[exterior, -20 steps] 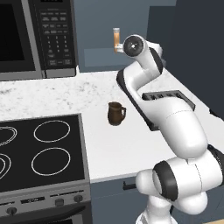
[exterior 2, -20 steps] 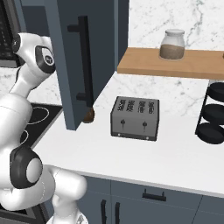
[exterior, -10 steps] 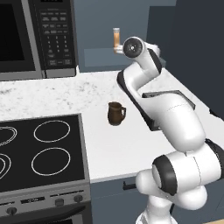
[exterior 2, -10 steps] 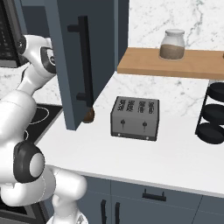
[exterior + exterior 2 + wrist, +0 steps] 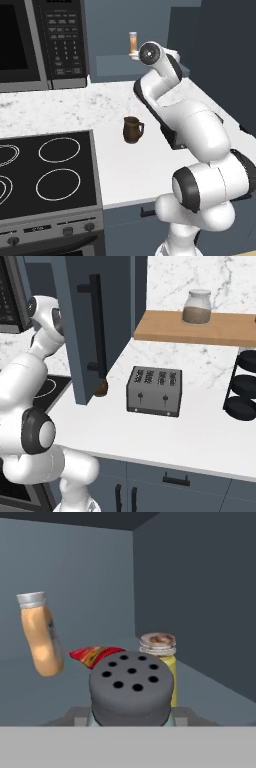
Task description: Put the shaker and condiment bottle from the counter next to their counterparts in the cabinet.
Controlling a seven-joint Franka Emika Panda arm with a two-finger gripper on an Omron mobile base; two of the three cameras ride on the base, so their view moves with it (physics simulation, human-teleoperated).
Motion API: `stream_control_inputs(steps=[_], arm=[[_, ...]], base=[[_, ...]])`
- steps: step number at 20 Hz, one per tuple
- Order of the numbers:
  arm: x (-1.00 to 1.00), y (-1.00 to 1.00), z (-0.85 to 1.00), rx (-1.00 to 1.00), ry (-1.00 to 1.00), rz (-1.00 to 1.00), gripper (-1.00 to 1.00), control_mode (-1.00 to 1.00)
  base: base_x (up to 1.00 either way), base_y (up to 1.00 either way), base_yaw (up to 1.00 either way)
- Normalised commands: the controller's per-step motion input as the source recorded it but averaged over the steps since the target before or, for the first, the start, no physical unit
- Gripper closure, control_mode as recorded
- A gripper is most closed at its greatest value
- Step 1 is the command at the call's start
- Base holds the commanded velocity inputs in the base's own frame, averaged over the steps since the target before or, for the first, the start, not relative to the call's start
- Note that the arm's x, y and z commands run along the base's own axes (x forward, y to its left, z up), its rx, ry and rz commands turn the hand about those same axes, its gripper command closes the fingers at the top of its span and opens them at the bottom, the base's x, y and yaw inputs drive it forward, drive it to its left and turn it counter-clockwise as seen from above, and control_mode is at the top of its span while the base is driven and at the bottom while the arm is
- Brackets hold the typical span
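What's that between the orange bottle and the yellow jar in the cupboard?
In the hand view, a flat red striped item lies between the condiment bottle and the yellow-green jar, behind the shaker.

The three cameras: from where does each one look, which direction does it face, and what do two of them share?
Left base view: behind the arm, on its left, facing counter, brown mug and cabinet; arm at lower right.
Right base view: behind, on its right, facing toaster; arm at left.
Hand view: on the hand, facing into the cabinet; shaker held in front.
Shared: condiment bottle in left and hand views.
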Motion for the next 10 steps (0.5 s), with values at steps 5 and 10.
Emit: stream_control_inputs(steps=[5,10], arm=[[0.27,0.00,-0.01,0.00,0.00,0.00,1.00,-1.00],[0.24,0.00,-0.03,0.00,0.00,0.00,1.00,-1.00]], base=[[0.00,0.00,0.00],[0.00,0.00,0.00]])
